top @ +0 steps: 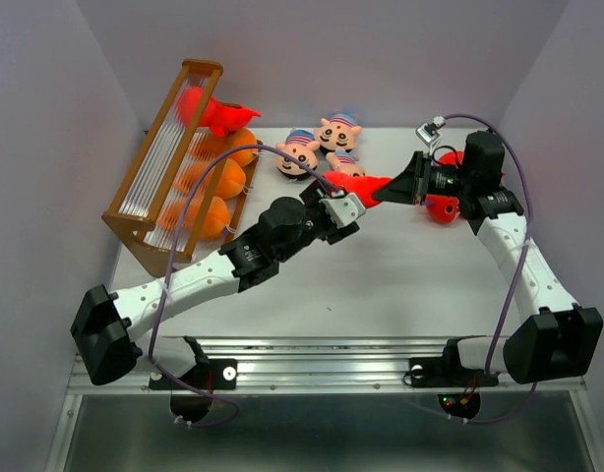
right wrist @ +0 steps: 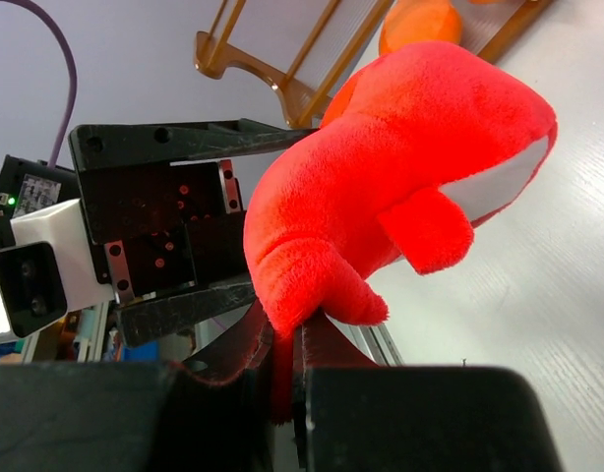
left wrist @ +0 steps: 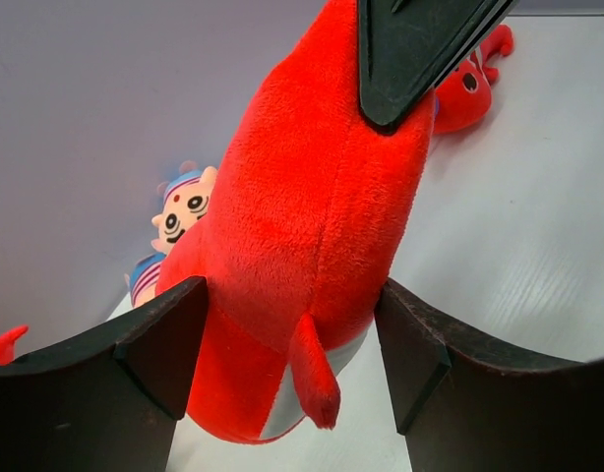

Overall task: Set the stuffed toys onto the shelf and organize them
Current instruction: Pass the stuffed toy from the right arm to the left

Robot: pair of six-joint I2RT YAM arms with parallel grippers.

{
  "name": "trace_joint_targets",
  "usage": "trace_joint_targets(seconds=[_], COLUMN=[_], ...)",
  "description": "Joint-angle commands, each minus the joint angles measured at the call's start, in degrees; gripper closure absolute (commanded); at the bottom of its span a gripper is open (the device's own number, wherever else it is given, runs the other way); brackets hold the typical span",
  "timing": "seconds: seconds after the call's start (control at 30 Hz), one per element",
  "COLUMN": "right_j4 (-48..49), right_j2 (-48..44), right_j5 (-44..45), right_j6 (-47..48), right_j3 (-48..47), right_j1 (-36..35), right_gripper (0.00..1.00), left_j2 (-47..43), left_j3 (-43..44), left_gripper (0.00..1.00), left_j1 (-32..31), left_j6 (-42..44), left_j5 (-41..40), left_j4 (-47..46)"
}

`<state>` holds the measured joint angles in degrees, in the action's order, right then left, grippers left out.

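Observation:
A bright red stuffed toy (top: 366, 186) hangs above the table's middle between both arms. My right gripper (top: 395, 189) is shut on its thin tail (right wrist: 287, 379), pinched flat between the fingers. My left gripper (left wrist: 292, 344) is open, its jaws standing either side of the toy's body (left wrist: 312, 216), close to the plush. The shelf (top: 125, 218) stands at the back left with a red toy (top: 218, 114) on its top tier and orange toys (top: 223, 179) on the lower tiers. Three striped-cap doll heads (top: 300, 152) lie on the table behind the grippers.
Another red toy (top: 442, 208) lies on the table under the right arm, also seen as a red toy (left wrist: 464, 88) in the left wrist view. The shelf's wooden frame (right wrist: 272, 79) shows beyond the held toy. Purple walls close in the back and sides.

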<state>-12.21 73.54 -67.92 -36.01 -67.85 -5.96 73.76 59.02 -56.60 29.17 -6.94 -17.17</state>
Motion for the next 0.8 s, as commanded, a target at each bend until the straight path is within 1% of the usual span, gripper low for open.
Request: trace_joint_targets(seconds=[0.0,0.07,0.2,0.23,0.3,0.33,0.37,0.4,0.43,0.47,0.63,0.77], right_j4=[6.8,8.1,9.3,9.7,9.9,9.9,9.9,9.9,9.9,9.9,9.8,9.7], right_j2=[-2.3,-2.1,-1.6,-1.6,-1.4,-1.4,-1.4,-1.4,-1.4,-1.4,-1.2,-0.9], right_j5=[-3.0,-3.2,-3.3,-3.3,-3.4,-3.4,-3.4,-3.4,-3.4,-3.4,-3.2,-2.7], right_j6=[-3.3,-4.3,-5.0,-5.2,-5.2,-5.2,-5.0,-4.9,-4.7,-4.5,-2.5,-0.2], right_j3=[0.5,1.0,1.8,2.3,2.7,2.8,3.0,3.1,3.2,3.2,3.6,4.3], right_j1=[0.4,0.4,0.4,0.4,0.4,0.4,0.4,0.4,0.4,0.4,0.4,0.9], right_gripper=[1.00,1.00,1.00,0.99,0.99,1.00,1.00,1.00,1.00,1.00,1.00,0.99], left_j2=[0.1,0.6,1.5,1.9,2.3,2.4,2.4,2.4,2.4,2.2,-0.5,-3.2], left_j3=[2.1,2.3,2.9,3.2,3.4,3.4,3.6,3.6,3.5,3.5,2.0,1.1], left_gripper=[0.23,0.29,0.38,0.50,0.62,0.72,0.78,0.92,0.98,1.00,1.00,1.00], left_j1=[1.8,2.4,3.0,3.1,3.2,3.4,3.5,3.6,3.7,3.8,4.7,5.4], left_j6=[-1.3,-1.4,-1.2,-1.1,-0.9,-0.8,-0.8,-0.8,-0.6,-0.5,1.0,3.2], left_j5=[5.0,8.7,10.7,10.8,10.8,10.8,10.8,10.6,10.5,10.5,9.8,8.6], left_j4=[-4.0,-4.0,-4.1,-4.1,-4.5,-4.6,-4.8,-5.0,-5.1,-5.0,-4.4,-0.9])
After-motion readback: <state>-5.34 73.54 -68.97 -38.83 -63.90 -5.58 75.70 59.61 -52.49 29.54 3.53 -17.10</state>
